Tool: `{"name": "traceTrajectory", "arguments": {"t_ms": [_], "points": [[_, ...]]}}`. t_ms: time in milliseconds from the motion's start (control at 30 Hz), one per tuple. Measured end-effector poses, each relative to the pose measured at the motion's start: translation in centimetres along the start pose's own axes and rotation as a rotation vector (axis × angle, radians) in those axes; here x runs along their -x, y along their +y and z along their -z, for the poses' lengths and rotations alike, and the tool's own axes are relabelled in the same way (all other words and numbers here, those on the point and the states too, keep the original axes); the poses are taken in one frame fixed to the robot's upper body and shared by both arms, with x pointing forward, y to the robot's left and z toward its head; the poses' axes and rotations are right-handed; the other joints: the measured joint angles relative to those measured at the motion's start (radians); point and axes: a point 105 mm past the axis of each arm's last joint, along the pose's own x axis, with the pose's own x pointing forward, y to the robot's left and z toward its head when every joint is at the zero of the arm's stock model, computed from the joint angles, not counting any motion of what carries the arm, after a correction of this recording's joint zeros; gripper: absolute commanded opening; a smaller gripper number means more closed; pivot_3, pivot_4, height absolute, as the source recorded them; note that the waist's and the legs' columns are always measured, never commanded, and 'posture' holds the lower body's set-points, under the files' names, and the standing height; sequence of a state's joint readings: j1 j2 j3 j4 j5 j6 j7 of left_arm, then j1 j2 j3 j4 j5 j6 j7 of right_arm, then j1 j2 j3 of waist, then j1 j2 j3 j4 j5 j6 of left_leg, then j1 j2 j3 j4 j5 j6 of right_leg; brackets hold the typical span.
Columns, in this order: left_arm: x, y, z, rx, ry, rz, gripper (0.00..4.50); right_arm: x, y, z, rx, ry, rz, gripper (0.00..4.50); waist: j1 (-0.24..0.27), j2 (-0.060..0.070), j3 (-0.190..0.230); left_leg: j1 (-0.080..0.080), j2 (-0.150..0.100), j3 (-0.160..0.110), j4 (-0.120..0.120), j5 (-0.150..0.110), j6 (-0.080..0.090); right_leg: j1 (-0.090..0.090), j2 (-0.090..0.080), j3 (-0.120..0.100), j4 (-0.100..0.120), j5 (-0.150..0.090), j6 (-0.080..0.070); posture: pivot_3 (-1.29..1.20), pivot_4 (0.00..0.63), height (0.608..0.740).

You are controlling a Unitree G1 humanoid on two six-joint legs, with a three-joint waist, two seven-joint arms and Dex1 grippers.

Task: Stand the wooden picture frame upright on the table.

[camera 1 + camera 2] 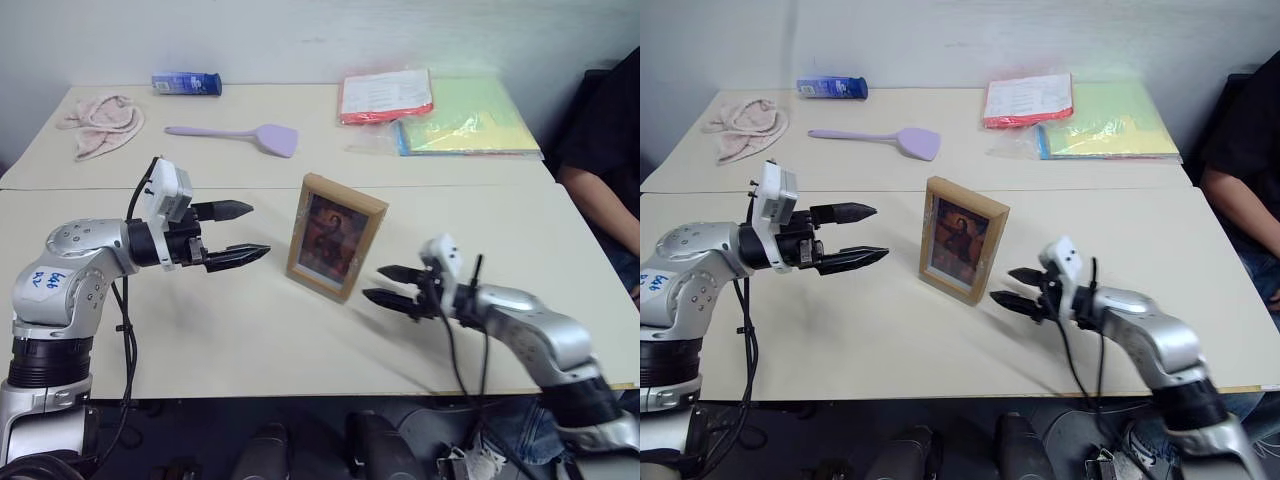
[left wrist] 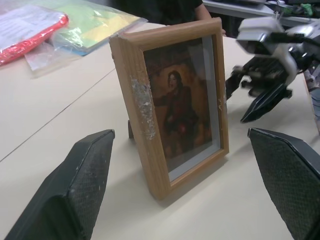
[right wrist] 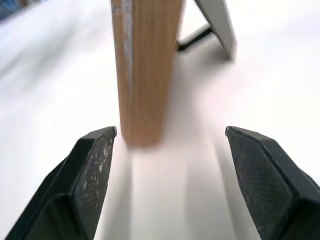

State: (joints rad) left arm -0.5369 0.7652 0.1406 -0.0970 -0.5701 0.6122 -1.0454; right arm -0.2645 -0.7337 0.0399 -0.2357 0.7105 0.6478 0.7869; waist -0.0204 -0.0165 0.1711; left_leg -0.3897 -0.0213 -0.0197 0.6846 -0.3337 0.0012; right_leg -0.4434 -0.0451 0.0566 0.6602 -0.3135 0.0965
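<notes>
**Q:** On the table (image 1: 250,340), where does the picture frame sit?

**Me:** Near the middle of the front table, standing upright on its bottom edge. The picture frame (image 1: 335,236) leans back a little on the stand behind it, its reddish-brown picture facing me. Neither of my pincers touches it.

**Q:** How is your left pincer?

**Me:** My left pincer (image 1: 240,232) hangs above the table at the frame's nine o'clock, pointing at it. Both black fingers are spread wide, one above the other, with nothing between them. From my left wrist I see the frame between my two fingers (image 2: 70,190), clear of both.

**Q:** And the right?

**Me:** My right pincer (image 1: 393,285) is at the frame's four o'clock, low over the table and just beside the frame's lower corner. Its fingers are parted and hold nothing. From my right wrist the frame's wooden edge stands ahead of the gap, closer to one finger (image 3: 90,175), with a bare strip of table before it.

**Q:** Anything else around?

**Me:** At the far table, a purple spatula (image 1: 240,135) at eleven o'clock from the frame, a pink cloth (image 1: 102,122) and a blue packet (image 1: 186,83) farther toward ten, and red and green folders (image 1: 440,110) at one o'clock. A person's arm (image 1: 600,190) is at three o'clock.
</notes>
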Motion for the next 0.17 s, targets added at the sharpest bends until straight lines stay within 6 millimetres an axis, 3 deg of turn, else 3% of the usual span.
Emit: {"name": "traceTrajectory", "arguments": {"t_ms": [67, 167], "points": [[0.0, 0.2, 0.1, -0.015, 0.005, 0.007, 4.50, 3.7, 0.3, -1.3, 0.003, 0.003, -0.004, 3.63, 0.004, 0.001, 0.001, 0.000, 0.000, 0.000, 0.000, 0.000, 0.000, 0.000, 0.000, 0.000, 0.000, 0.000, 0.000, 0.00, 0.150, 0.740], [0.2, 0.9, 0.3, -0.002, 0.006, -0.001, 4.50, 8.5, 0.9, -5.2, 0.081, -0.025, 0.021, 3.63, 0.003, -0.001, 0.000, 0.003, 0.001, 0.001, -0.001, -0.003, 0.005, 0.002, 0.002, 0.001, -0.001, 0.000, 0.000, 0.00, 0.150, 0.740]]}}
